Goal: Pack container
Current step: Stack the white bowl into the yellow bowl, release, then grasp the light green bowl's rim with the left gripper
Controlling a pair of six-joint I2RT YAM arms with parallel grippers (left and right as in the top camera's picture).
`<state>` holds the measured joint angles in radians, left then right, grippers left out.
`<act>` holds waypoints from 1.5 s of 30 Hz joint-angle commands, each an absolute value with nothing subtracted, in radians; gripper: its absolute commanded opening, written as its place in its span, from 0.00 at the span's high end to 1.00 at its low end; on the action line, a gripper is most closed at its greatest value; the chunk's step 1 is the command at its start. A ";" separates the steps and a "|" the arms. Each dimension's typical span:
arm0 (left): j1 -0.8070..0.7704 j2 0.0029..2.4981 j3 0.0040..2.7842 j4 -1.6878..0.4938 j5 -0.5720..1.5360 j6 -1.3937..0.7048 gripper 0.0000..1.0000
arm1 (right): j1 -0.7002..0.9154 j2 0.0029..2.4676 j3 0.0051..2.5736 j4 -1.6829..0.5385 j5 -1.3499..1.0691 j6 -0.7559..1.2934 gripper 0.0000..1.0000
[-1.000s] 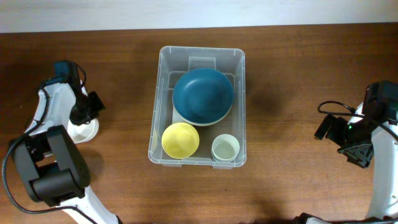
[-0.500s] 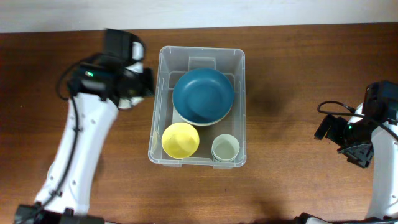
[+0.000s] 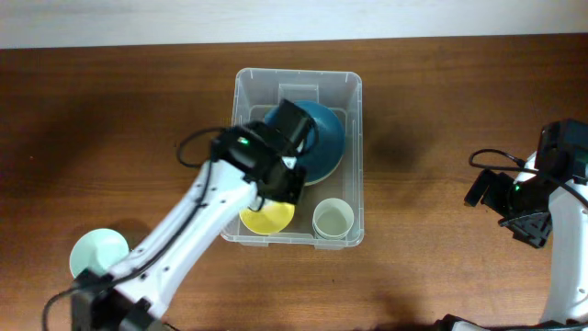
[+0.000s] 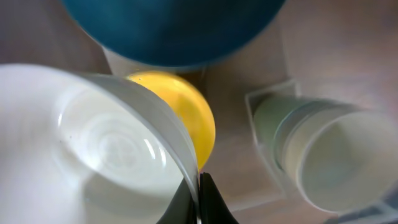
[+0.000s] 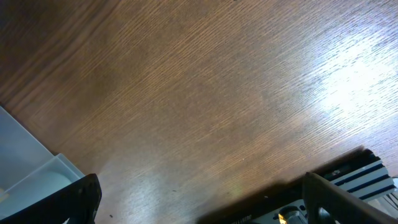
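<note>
Over the wooden counter, the left arm stretches diagonally above the container, its left pincer clamped on the rim of a white bowl; the right pincer gapes empty.

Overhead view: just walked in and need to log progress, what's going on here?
The left gripper holds a white bowl by its rim over the container, above the yellow bowl. A blue bowl and a pale cup already sit inside. A mint bowl sits on the table. The right gripper hangs open off to the side.
</note>
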<state>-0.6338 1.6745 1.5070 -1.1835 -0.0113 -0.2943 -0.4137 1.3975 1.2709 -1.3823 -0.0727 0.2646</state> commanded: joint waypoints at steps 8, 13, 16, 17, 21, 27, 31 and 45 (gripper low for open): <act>-0.641 1.720 1.442 -1.151 -0.022 -0.328 0.68 | -0.419 1.384 1.266 -1.381 -0.068 0.266 0.01; -0.638 1.710 1.446 -1.158 -0.034 -0.329 0.66 | -0.419 1.384 1.266 -1.381 -0.068 0.266 0.01; -0.613 1.674 1.465 -1.180 -0.113 -0.352 0.66 | -0.419 1.384 1.266 -1.381 -0.067 0.266 0.01; -0.596 1.655 1.476 -1.193 -0.150 -0.368 0.66 | -0.419 1.384 1.266 -1.381 -0.067 0.266 0.01; -0.472 1.536 1.500 -1.235 -0.209 -0.382 0.65 | -0.419 1.384 1.266 -1.380 -0.067 0.266 0.01; -0.156 1.361 1.489 -1.289 -0.207 -0.398 0.61 | -0.419 1.384 1.266 -1.376 -0.068 0.266 0.01; 0.032 1.315 1.419 -1.301 -0.207 -0.400 0.56 | -0.419 1.385 1.266 -1.376 -0.068 0.266 0.01; 0.457 1.422 0.957 -0.957 -0.014 -0.392 0.38 | -0.419 1.385 1.266 -1.379 -0.068 0.266 0.01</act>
